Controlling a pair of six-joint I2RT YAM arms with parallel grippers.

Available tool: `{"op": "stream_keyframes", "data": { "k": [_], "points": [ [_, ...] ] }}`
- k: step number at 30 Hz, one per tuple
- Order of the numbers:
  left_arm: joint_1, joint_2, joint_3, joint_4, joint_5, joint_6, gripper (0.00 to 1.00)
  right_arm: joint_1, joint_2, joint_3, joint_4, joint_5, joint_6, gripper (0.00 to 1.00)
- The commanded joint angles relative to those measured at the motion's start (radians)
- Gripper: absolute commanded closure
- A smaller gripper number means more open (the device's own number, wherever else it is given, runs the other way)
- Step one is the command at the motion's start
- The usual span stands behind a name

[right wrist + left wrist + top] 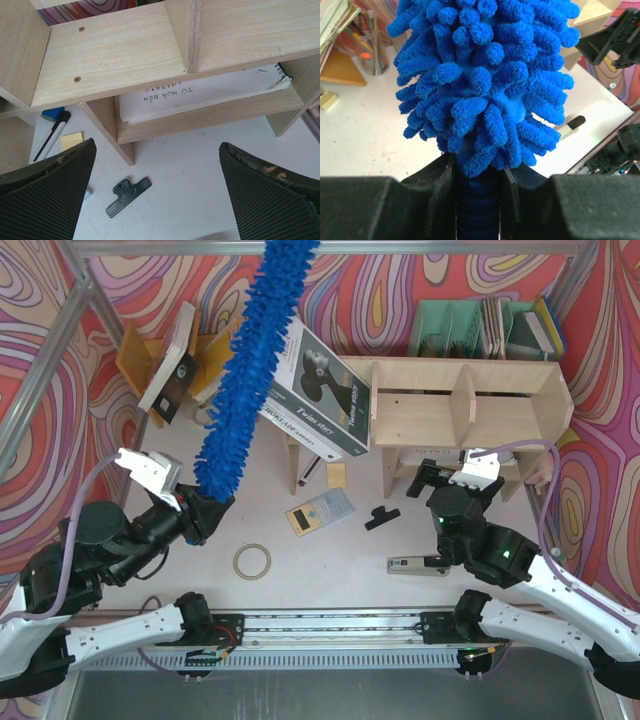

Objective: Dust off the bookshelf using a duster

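Near left: left gripper [200, 512] is clamped tight on the duster [250, 360] at its slim handle; in the wrist view the handle sits pinched between both fingers [442, 192], with the shaggy blue head [485, 85] filling the frame straight ahead.

Long axis: runs from that grip away toward the far edge, leaning slightly right. The fluffy end points far and leaves the top of the overhead view. The head passes in front of the left edge of a black-and-white box [325, 390].

Near right: right gripper [445, 480] has its jaws spread wide with nothing between them, facing the bookshelf's lower front edge.

Mid table [330, 550]: a tape ring [252, 561], a small card [320, 510] and a black clip [381, 517] lie scattered and well apart, with bare surface around them.

Farther, right half: the bookshelf [470, 405] has its long side running left to right. The wrist view shows an upright divider on its upper board [115, 55] and a notebook [200, 97] lying flat on the lower level. The leaning box rests on the bookshelf's left part.

Far edge: a green file organizer [450, 328] sits behind the bookshelf.
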Motion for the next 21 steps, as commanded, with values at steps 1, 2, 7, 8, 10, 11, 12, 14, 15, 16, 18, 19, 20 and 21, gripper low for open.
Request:
{"op": "stream_keyframes", "data": {
  "k": [1, 2, 7, 8, 10, 11, 12, 14, 15, 16, 18, 19, 20, 21],
  "points": [
    [-0.002, 0.029, 0.015, 0.112, 0.099, 0.044, 1.00, 0.000, 0.004, -0.005, 0.012, 0.036, 0.016, 0.01],
    [-0.003, 0.039, 0.012, 0.113, 0.098, 0.042, 1.00, 0.000, 0.005, -0.004, 0.013, 0.036, 0.015, 0.01],
    [-0.002, 0.081, -0.033, 0.140, 0.067, 0.032, 1.00, -0.001, 0.015, -0.004, 0.025, 0.035, 0.008, 0.01],
    [-0.003, 0.087, -0.040, 0.144, 0.053, 0.027, 1.00, 0.000, 0.019, -0.003, 0.028, 0.034, 0.007, 0.01],
    [-0.003, 0.099, -0.058, 0.155, 0.027, 0.027, 1.00, 0.001, 0.027, -0.004, 0.030, 0.033, 0.007, 0.01],
    [-0.002, 0.105, -0.068, 0.160, 0.018, 0.026, 1.00, -0.001, 0.030, -0.004, 0.033, 0.032, 0.006, 0.02],
    [-0.002, 0.107, -0.082, 0.166, 0.009, 0.028, 1.00, 0.000, 0.032, -0.006, 0.033, 0.032, 0.007, 0.01],
    [-0.003, 0.108, -0.111, 0.184, -0.007, 0.034, 1.00, -0.001, 0.039, -0.006, 0.036, 0.031, 0.007, 0.01],
    [-0.003, 0.112, -0.126, 0.192, -0.009, 0.038, 1.00, -0.001, 0.041, -0.006, 0.038, 0.030, 0.006, 0.01],
    [-0.002, 0.115, -0.141, 0.204, -0.008, 0.041, 1.00, -0.002, 0.044, -0.006, 0.039, 0.031, 0.006, 0.01],
    [-0.003, 0.127, -0.175, 0.228, 0.000, 0.048, 1.00, -0.002, 0.049, -0.006, 0.045, 0.031, 0.002, 0.01],
    [-0.003, 0.137, -0.188, 0.240, 0.011, 0.047, 1.00, -0.002, 0.051, -0.006, 0.046, 0.031, -0.001, 0.01],
    [-0.003, 0.148, -0.200, 0.250, 0.027, 0.045, 1.00, -0.002, 0.053, -0.006, 0.049, 0.032, -0.003, 0.01],
    [-0.003, 0.162, -0.212, 0.263, 0.042, 0.039, 1.00, -0.001, 0.054, -0.006, 0.049, 0.032, -0.006, 0.01]
  ]
}}
